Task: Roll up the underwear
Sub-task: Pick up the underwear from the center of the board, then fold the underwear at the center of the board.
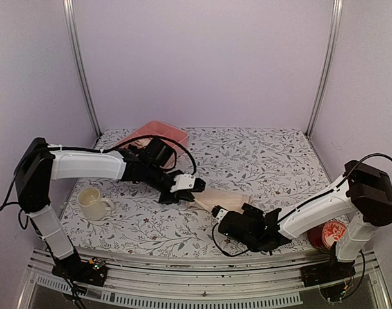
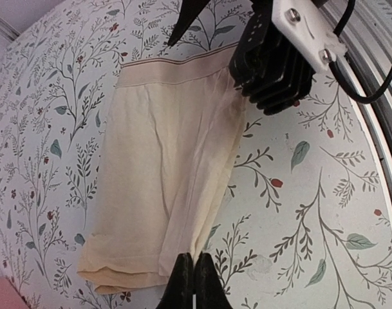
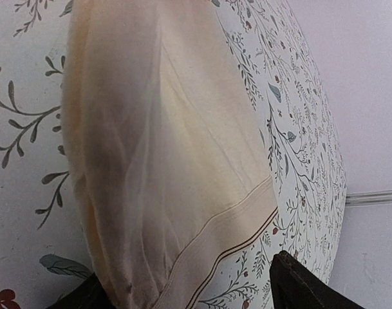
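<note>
**While Two Claws Bracket It, Peach Underwear [image 1: 224, 198] Lies Partly Raised Mid-Surface**

Where the floral surface [image 1: 273, 161] runs toward its near edge, the pale peach underwear [image 2: 163, 161] lies folded into a long, narrow strip between the two arms. Its striped waistband edge points at the right claw [image 3: 189, 293]. The hem end, slightly doubled over, faces the left claw [image 2: 192, 283].

The left claw has its fingertips pressed tight together at the hem's corner, right where the long folded edge ends. It holds the fabric there, with a bit of cloth caught between the tips.

The right claw stands spread, one finger on either side of the waistband end. One finger sits against the garment's edge. The other stands clear of the fabric, with bare surface showing between it and the waistband.

The garment's long edges lie fairly straight, with soft creases running lengthwise. Printed surface shows on both of its sides.

A pink tray [image 1: 158, 132] sits at the back left, behind the left arm. A cream mug [image 1: 93, 203] stands near the left edge, well apart from the garment. A red round object [image 1: 326, 235] rests by the right arm's base. The back right of the surface offers the widest stretch of room. The near edge lies close behind the right claw.
</note>
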### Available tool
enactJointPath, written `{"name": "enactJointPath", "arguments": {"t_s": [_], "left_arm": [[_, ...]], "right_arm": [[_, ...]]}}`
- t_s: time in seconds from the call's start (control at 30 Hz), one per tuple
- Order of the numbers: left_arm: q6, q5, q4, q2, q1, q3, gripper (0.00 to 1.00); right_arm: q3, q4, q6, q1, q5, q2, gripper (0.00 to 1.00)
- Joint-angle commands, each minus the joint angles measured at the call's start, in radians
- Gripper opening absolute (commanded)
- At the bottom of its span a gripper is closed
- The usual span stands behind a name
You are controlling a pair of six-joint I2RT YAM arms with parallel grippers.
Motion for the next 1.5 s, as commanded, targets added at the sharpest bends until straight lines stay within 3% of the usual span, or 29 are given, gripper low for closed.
{"name": "enactJointPath", "arguments": {"t_s": [0.0,0.17,0.33,0.4,0.87,1.2,1.47], "left_arm": [[0.017,0.009,-0.030,-0.034,0.018,0.017,0.00],[0.027,0.011,-0.036,-0.048,0.021,0.008,0.00],[0.042,0.007,-0.049,-0.046,0.025,-0.001,0.00],[0.057,0.010,-0.072,-0.045,0.023,-0.006,0.00],[0.130,0.002,-0.137,-0.205,0.012,-0.175,0.00],[0.130,-0.037,-0.154,-0.200,0.007,-0.149,0.00],[0.152,-0.060,-0.201,-0.135,0.004,-0.079,0.00]], "right_arm": [[-0.014,-0.072,0.009,0.002,0.005,0.024,0.76],[-0.017,-0.062,-0.006,0.002,-0.005,0.031,0.66],[0.002,-0.092,0.007,0.002,-0.026,0.058,0.12],[0.009,-0.098,0.008,0.004,-0.076,0.039,0.03],[0.083,-0.274,0.077,0.005,-0.611,-0.184,0.03],[0.165,-0.388,0.121,-0.023,-0.751,-0.137,0.06],[0.182,-0.405,0.167,-0.167,-1.000,-0.074,0.09]]}}
